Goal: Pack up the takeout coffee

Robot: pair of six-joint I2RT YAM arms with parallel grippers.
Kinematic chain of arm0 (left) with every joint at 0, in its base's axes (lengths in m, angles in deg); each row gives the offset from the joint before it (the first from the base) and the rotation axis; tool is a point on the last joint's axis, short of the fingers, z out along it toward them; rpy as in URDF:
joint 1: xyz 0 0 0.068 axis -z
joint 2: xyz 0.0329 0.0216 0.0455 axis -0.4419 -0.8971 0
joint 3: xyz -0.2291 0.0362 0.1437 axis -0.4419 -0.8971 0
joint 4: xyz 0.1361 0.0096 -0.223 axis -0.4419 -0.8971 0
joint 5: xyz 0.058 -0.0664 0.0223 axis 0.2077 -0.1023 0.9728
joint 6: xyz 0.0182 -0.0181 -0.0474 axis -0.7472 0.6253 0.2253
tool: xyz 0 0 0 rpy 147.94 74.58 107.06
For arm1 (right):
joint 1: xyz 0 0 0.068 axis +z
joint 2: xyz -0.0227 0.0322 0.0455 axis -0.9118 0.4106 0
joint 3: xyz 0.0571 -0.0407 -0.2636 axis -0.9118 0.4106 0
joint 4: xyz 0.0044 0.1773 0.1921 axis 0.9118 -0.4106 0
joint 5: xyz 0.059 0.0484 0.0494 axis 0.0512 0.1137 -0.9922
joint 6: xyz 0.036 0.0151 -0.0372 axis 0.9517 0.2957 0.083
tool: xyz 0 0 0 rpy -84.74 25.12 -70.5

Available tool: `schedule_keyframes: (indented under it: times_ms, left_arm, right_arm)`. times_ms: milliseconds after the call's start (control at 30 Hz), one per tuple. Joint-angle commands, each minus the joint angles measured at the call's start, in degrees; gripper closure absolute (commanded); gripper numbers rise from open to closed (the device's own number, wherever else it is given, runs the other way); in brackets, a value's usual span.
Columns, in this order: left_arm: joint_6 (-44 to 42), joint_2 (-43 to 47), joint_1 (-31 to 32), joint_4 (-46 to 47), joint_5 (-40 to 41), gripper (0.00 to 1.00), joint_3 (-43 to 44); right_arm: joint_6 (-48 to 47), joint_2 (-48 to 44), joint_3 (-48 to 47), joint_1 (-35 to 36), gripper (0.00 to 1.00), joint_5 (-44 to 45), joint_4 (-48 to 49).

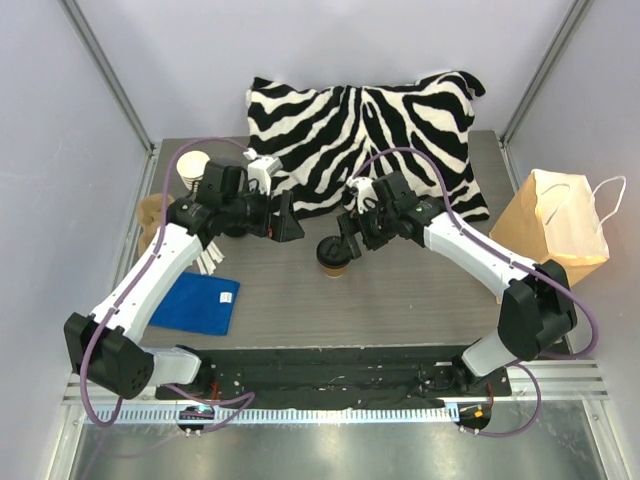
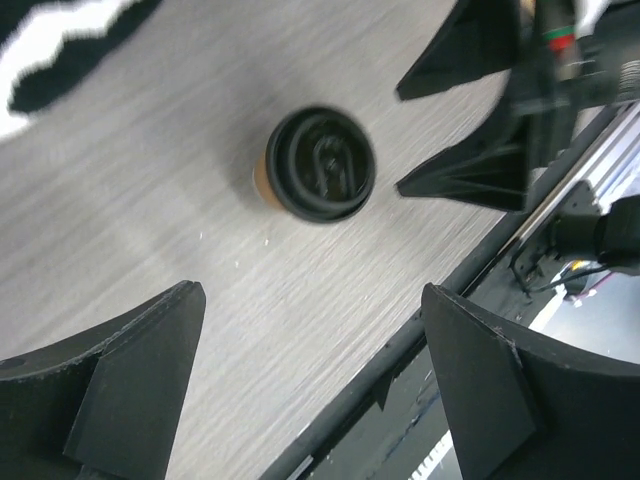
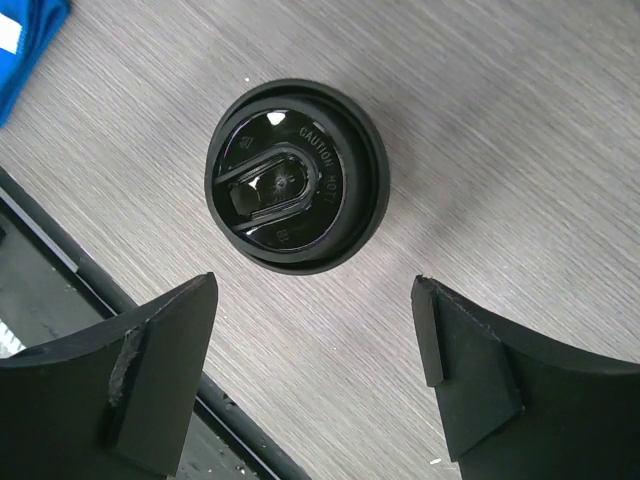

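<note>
The takeout coffee (image 1: 334, 255), a small brown paper cup with a black lid, stands upright on the grey table between my two grippers. My left gripper (image 1: 291, 228) hangs just left of it, open and empty. My right gripper (image 1: 347, 237) is close above its right side, also open and empty. From the left wrist, the cup (image 2: 318, 165) lies well beyond the spread fingers (image 2: 130, 370) of the left gripper (image 2: 310, 293). From the right wrist, the lid (image 3: 295, 175) sits just ahead of the right gripper (image 3: 315, 288), outside the gap.
A brown paper bag (image 1: 555, 225) with white handles stands at the right edge. A zebra-print pillow (image 1: 370, 135) lies at the back. A blue cloth (image 1: 200, 300) is at front left, with a stack of lidless cups (image 1: 193, 168) at back left.
</note>
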State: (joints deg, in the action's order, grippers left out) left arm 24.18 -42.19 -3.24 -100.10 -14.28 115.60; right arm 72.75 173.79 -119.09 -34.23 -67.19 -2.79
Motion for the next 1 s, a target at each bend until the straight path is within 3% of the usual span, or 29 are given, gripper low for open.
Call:
schedule_keyframes:
  times_ms: [0, 200, 400, 633, 967]
  left_arm:
    - [-0.8, 0.0, -0.1, 1.2, 0.2, 0.07, -3.0]
    - [0.7, -0.4, -2.1, 2.5, -0.5, 0.07, -2.6]
    - [5.0, -1.2, -13.5, 3.4, -6.5, 0.06, 0.9]
    - [13.1, 0.8, -24.5, 10.3, -12.7, 0.06, -3.1]
    - [11.4, 1.4, -27.2, 8.3, -13.5, 0.06, -4.1]
  right_arm:
    - [-1.0, -0.3, 0.7, 2.6, 0.12, 3.0, 2.3]
    - [-2.3, 4.2, -0.5, 3.8, 0.11, 2.0, 2.8]
    - [-3.7, 9.6, -4.8, 4.6, 0.1, 0.5, 3.0]
    - [-3.6, 15.8, -10.7, 5.9, 0.11, -2.9, 5.4]
    - [-3.1, 27.8, -20.7, 8.6, 0.11, -5.1, 9.7]
